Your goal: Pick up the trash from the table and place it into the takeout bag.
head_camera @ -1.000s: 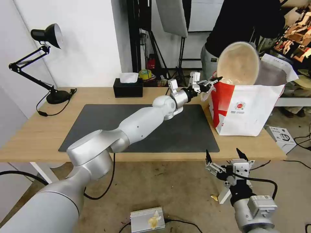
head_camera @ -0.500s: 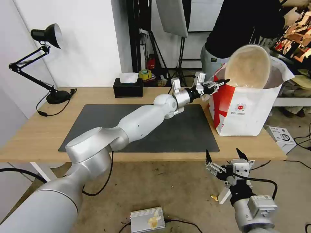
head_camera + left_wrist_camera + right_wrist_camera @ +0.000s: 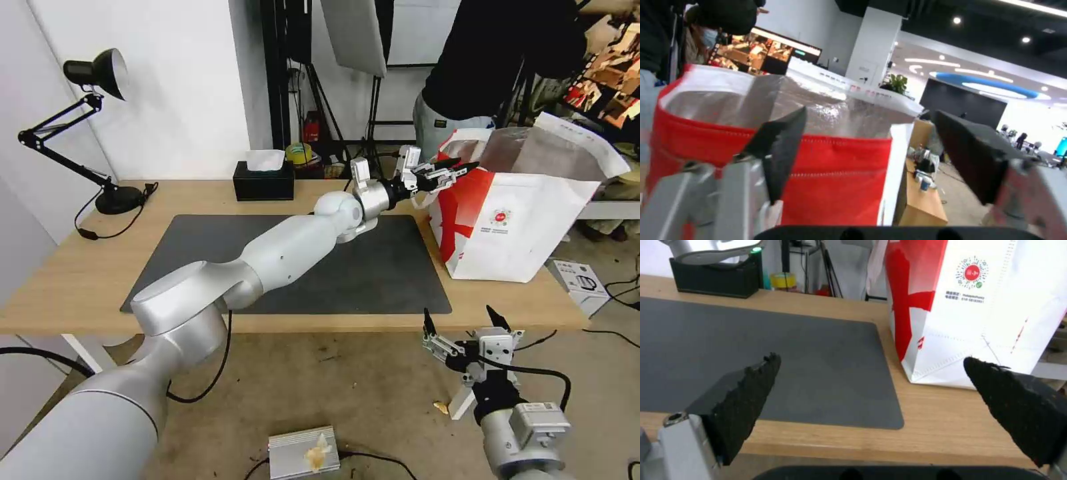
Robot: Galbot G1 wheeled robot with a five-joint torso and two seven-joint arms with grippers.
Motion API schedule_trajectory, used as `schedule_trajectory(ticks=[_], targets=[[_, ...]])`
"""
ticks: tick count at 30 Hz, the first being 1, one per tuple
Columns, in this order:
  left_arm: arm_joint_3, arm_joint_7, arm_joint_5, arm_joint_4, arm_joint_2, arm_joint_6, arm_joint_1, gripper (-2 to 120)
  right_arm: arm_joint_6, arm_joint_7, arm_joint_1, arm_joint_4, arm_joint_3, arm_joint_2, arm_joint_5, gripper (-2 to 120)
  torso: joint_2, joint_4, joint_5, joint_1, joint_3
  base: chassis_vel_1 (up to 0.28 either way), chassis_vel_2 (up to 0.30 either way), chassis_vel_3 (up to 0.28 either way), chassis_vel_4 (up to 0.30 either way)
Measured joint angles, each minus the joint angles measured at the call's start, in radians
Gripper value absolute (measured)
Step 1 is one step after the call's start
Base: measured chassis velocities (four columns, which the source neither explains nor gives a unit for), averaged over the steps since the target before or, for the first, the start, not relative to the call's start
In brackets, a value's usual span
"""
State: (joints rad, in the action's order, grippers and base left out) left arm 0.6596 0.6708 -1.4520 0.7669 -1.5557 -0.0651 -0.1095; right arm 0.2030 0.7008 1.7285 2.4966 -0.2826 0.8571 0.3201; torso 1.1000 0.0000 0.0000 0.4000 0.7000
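The takeout bag (image 3: 513,227), white and red with a silver foil lining, stands upright at the right end of the table (image 3: 80,280). My left gripper (image 3: 457,167) reaches across the dark mat (image 3: 300,267) and hovers open at the bag's near top rim, nothing between its fingers. In the left wrist view the left gripper (image 3: 869,113) frames the bag's (image 3: 831,173) red side and foil mouth. The trash is out of view. My right gripper (image 3: 459,313) is parked open below the table's front edge. The right wrist view has the right gripper (image 3: 871,358) facing the bag (image 3: 978,306).
A black tissue box (image 3: 264,180) sits at the table's back edge and a black desk lamp (image 3: 93,73) at its far left. A person (image 3: 493,60) stands behind the bag. A metal box (image 3: 303,453) and a white carton (image 3: 580,283) lie on the floor.
The beige bowl that was tilted over the bag's mouth moved right and has dropped out of sight into the bag. My left gripper has opened. The right arm has not moved.
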Motion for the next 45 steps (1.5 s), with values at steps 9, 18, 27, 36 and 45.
schedule_trajectory(ticks=[9, 18, 27, 36, 45], targets=[[-0.053, -0.027, -0.023, 0.114, 0.059, -0.019, 0.003, 100, 0.000, 0.000, 0.000, 0.000, 0.000, 0.000, 0.000, 100, 0.000, -0.0002, 0.0000, 0.000, 0.000, 0.000, 0.000, 0.000, 0.000], [-0.094, -0.118, 0.033, 0.334, 0.231, -0.077, 0.056, 100, 0.000, 0.000, 0.000, 0.000, 0.000, 0.000, 0.000, 100, 0.000, 0.0001, -0.0002, 0.000, 0.000, 0.000, 0.000, 0.000, 0.000], [-0.158, -0.136, 0.085, 0.481, 0.366, -0.120, 0.193, 100, 0.000, 0.000, 0.000, 0.000, 0.000, 0.000, 0.000, 100, 0.000, 0.0000, -0.0002, 0.000, 0.000, 0.000, 0.000, 0.000, 0.000], [-0.259, -0.175, 0.122, 0.651, 0.512, -0.160, 0.369, 100, 0.000, 0.000, 0.000, 0.000, 0.000, 0.000, 0.000, 100, 0.000, 0.0001, -0.0002, 0.000, 0.000, 0.000, 0.000, 0.000, 0.000], [-0.381, -0.269, 0.192, 0.798, 0.570, -0.189, 0.522, 100, 0.000, 0.000, 0.000, 0.000, 0.000, 0.000, 0.000, 100, 0.000, -0.0002, -0.0001, 0.000, 0.000, 0.000, 0.000, 0.000, 0.000]])
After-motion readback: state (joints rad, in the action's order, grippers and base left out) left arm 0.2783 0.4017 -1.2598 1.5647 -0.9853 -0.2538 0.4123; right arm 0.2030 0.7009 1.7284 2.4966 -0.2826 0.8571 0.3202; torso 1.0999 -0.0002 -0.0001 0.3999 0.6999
